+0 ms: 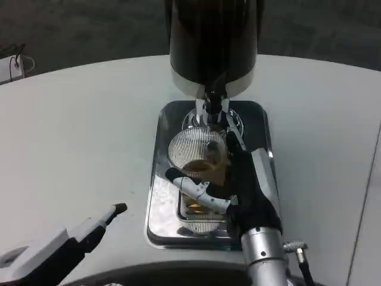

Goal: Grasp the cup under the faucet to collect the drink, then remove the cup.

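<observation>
**Cup under faucet, right hand wrapped on it**

Left hand (89, 229) was low at the picture's left, held well above the white table (77, 137), well apart from the tray. Only its white back and one dark-tipped finger pointing toward the tray were visible; whether its fingers were spread or curled could not be told. It held nothing that could be seen.

Centre: a chrome drip tray (159, 202) sat on the table with a slotted grate in its lower part. Behind and above it stood the drink dispenser (212, 42), dark body with a silver band at the base. Its faucet (212, 106) pointed down over the tray.

The cup (193, 148), clear and ribbed, stood directly below the faucet, over the tray. It held amber-brown liquid in its lower part; the upper wall was clear. The exact fill level was hard to read through the ribs.

Right hand (229, 185) reached up from the picture's bottom edge along the tray's right side. Its fingers were wrapped round the cup: a white finger (196, 189) crossed the near wall, the black palm pressed against the cup's right side. Cup tilted in the grasp.
</observation>
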{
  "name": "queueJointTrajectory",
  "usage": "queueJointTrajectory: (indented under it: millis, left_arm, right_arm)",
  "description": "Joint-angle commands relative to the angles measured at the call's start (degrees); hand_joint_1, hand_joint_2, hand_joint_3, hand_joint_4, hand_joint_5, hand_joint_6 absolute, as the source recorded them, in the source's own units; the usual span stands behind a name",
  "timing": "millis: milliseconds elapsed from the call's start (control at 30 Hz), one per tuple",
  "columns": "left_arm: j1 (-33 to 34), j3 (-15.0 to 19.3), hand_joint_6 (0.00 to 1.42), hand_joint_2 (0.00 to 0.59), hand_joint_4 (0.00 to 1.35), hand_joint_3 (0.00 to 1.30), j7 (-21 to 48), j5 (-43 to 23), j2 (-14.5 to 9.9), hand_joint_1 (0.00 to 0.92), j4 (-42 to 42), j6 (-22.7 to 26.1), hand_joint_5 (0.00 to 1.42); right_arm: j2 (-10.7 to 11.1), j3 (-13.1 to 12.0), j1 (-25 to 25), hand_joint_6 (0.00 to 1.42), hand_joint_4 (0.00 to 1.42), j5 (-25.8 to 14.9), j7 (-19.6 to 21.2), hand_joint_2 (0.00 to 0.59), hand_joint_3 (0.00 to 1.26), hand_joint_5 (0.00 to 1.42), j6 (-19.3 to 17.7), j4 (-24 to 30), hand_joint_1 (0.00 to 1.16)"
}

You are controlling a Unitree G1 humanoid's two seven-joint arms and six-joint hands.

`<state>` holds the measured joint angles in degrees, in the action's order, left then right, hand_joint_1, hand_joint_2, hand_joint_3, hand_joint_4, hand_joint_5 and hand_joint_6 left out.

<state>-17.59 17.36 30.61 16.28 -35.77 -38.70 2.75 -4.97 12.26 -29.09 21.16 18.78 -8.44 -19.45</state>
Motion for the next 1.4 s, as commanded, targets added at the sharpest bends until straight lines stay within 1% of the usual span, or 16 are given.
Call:
queueJointTrajectory:
  millis: [33, 200, 300, 500, 600, 733, 833, 900, 933, 1000, 1033, 1100, 1233, 1400]
  left_arm:
    - [-0.89, 0.72, 0.09, 0.074, 0.0, 0.0, 0.85, -0.54, -0.91, 0.0, -0.05, 0.26, 0.0]
    - [0.16, 0.27, 0.09, 0.069, 0.0, 0.0, 0.9, -1.09, -1.33, 0.0, 0.15, -0.22, 0.0]
    - [0.76, -0.01, 0.09, 0.069, 0.0, 0.0, 0.81, -0.97, -1.72, 0.0, 0.63, -0.56, 0.0]
    - [2.23, -0.6, 0.09, 0.069, 0.0, 0.0, 0.53, -0.84, -2.52, 0.0, 1.26, -1.15, 0.0]
    - [2.84, -1.33, 0.09, 0.069, 0.0, 0.0, 0.85, -0.86, -3.0, 0.0, 1.61, -1.5, 0.0]
    - [3.76, -2.63, 0.06, 0.069, 0.0, 0.0, 1.05, -0.15, -4.15, 0.0, 2.42, -3.06, 0.0]
    - [4.76, -3.53, 0.06, 0.069, 0.0, 0.0, 0.98, 0.58, -5.08, 0.0, 3.08, -4.51, 0.0]
    - [5.67, -3.85, 0.05, 0.069, 0.0, 0.0, 0.84, 0.66, -5.25, 0.0, 3.27, -4.99, 0.0]
    - [6.14, -4.0, 0.05, 0.069, 0.0, 0.0, 0.82, 0.59, -5.27, 0.0, 3.33, -5.18, 0.0]
    - [6.88, -4.24, 0.05, 0.069, 0.0, 0.0, 0.77, 0.44, -5.24, 0.0, 3.4, -5.49, 0.0]
    - [7.2, -4.35, 0.05, 0.068, 0.0, 0.0, 0.8, 0.49, -5.29, 0.0, 3.4, -5.62, 0.0]
    - [7.75, -4.48, 0.05, 0.068, 0.0, 0.0, 1.07, 0.43, -5.58, 0.0, 3.34, -5.79, 0.0]
    - [8.64, -4.61, 0.04, 0.067, 0.0, 0.0, 1.93, -0.11, -6.24, 0.0, 2.92, -5.82, 0.0]
    - [10.13, -4.67, 0.03, 0.067, 0.0, 0.0, 2.2, -1.19, -6.23, 0.0, 2.89, -5.43, 0.0]
  right_arm:
    - [-1.27, 1.45, -0.23, 0.17, 0.08, 1.06, 0.22, 0.204, 0.08, 0.24, 0.75, -2.38, 0.89]
    - [-1.67, 1.59, -0.57, 0.25, 0.18, 1.31, 1.25, 0.214, 0.13, 0.31, 1.55, -3.04, 0.9]
    - [-1.89, 1.57, -0.82, 0.32, 0.25, 1.52, 1.84, 0.208, 0.18, 0.38, 2.23, -3.29, 0.92]
    - [-2.64, 1.27, -0.7, 0.45, 0.41, 2.06, 4.33, 0.213, 0.3, 0.53, 3.45, -2.95, 0.95]
    - [-3.17, 1.42, -0.86, 0.52, 0.49, 2.7, 6.27, 0.224, 0.35, 0.6, 3.78, -3.29, 0.97]
    - [-3.85, 1.88, -0.92, 0.69, 0.61, 3.05, 8.79, 0.23, 0.43, 0.74, 3.94, -4.09, 1.0]
    - [-4.38, 2.17, -0.88, 0.79, 0.67, 3.04, 10.44, 0.219, 0.47, 0.81, 3.83, -4.69, 1.0]
    - [-4.65, 2.22, -0.91, 0.82, 0.7, 2.81, 11.28, 0.222, 0.5, 0.84, 3.67, -5.09, 1.02]
    - [-4.84, 2.22, -0.9, 0.91, 0.76, 2.74, 11.96, 0.222, 0.53, 0.91, 3.52, -5.27, 1.02]
    - [-5.08, 2.22, -0.86, 0.98, 0.8, 2.55, 13.03, 0.222, 0.55, 0.95, 3.22, -5.49, 1.02]
    - [-5.2, 2.17, -0.8, 1.04, 0.82, 2.41, 13.59, 0.222, 0.57, 0.99, 2.95, -5.52, 1.02]
    - [-5.45, 1.99, -0.55, 1.11, 0.85, 2.12, 14.63, 0.222, 0.6, 1.02, 2.45, -5.33, 1.02]
    - [-5.61, 1.73, 0.2, 1.25, 0.96, 1.5, 16.25, 0.219, 0.69, 1.16, 1.67, -4.23, 1.01]
    - [-5.33, 2.13, 1.32, 1.33, 1.03, 1.26, 16.73, 0.219, 0.76, 1.23, 1.83, -1.81, 1.01]
